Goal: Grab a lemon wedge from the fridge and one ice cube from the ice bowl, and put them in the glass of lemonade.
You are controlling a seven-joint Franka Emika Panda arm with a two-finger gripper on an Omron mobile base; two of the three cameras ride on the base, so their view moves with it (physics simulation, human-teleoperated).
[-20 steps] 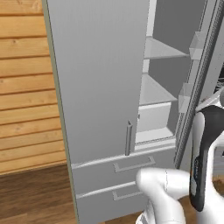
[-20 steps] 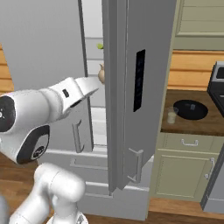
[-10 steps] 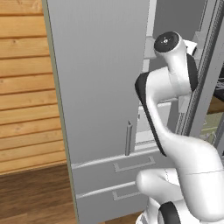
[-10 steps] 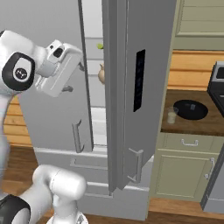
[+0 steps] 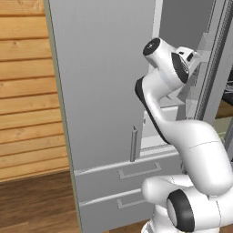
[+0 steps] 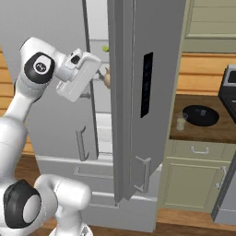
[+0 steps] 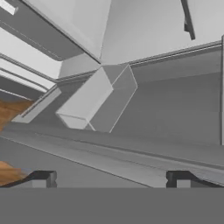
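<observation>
Grey fridge open, arm raised at the gap

Grey and tall, the fridge [image 6: 138,92] has its right door swung out, and the white arm's gripper [image 7: 111,178] is lifted to the opening, jaws spread wide with nothing between them. The lemon wedge [image 6: 105,48] sits on an upper shelf inside, above a tan jug [image 6: 107,79]. On the wooden worktop to the right, the glass of lemonade [image 6: 181,121] stands near the front edge, just beside the ice bowl [image 6: 201,115]
</observation>
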